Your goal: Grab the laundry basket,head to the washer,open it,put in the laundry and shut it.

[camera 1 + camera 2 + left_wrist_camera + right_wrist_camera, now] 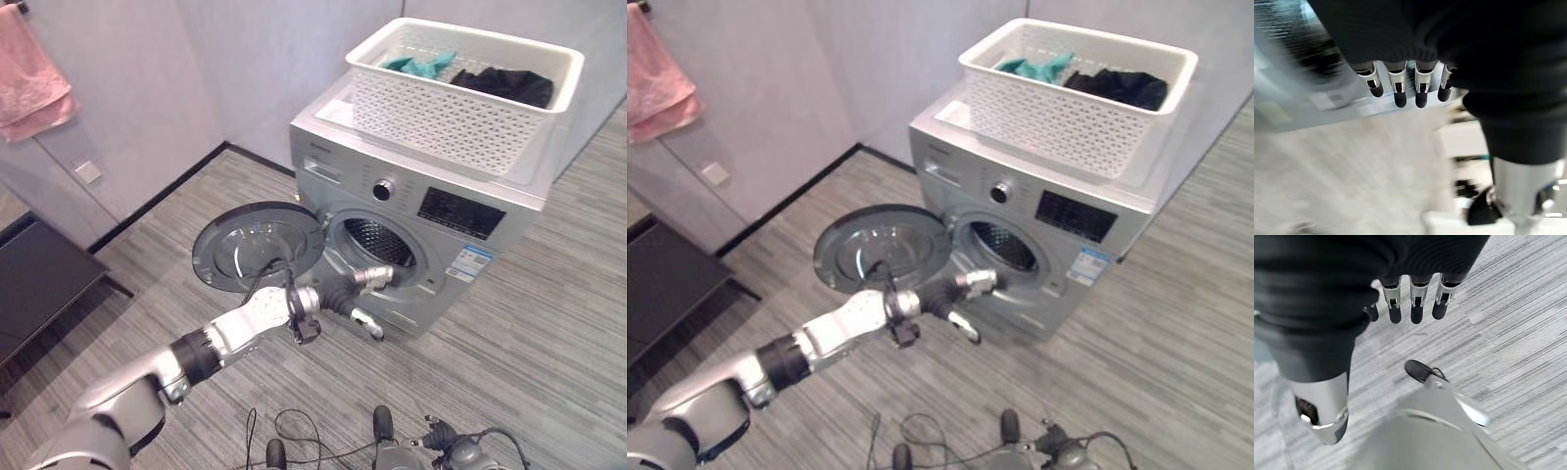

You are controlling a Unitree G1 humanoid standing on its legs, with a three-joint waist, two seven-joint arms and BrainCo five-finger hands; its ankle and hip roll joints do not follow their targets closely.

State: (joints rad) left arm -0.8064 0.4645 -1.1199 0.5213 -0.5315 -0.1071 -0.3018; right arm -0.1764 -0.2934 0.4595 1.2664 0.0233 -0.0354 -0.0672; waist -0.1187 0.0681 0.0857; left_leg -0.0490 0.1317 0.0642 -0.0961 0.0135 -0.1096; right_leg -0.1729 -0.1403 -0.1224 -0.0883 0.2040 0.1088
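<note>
My left hand (377, 277) reaches out at the mouth of the washer (431, 220), its fingers straight and relaxed with nothing in them, and my own wrist view shows the fingertips (1399, 100) hanging free over the grey front panel. My right hand (1410, 303) hangs low over the striped floor (549, 343), fingers loosely extended and just as empty. The round door (257, 245) stands swung wide to the left of my left hand, so the opening step looks done to me. The laundry basket (460, 108) sits above and beyond that hand, on top of the washer, with the laundry inside it: 1 teal piece (423, 66) and 1 black piece (507, 85), as far as I can count from here. I judge the loading comes next, and the risk is up there: the basket sits toward the right side of the top, so a careless pull on a garment could drag the whole thing off. Cloth could also snag on the rim or drop to the floor between basket and drum, and my forearm could knock the open door on the way up. I count 1 washer, 1 basket, 1 door, and 1 pink towel (34, 83) hanging on the wall far off to the left.
</note>
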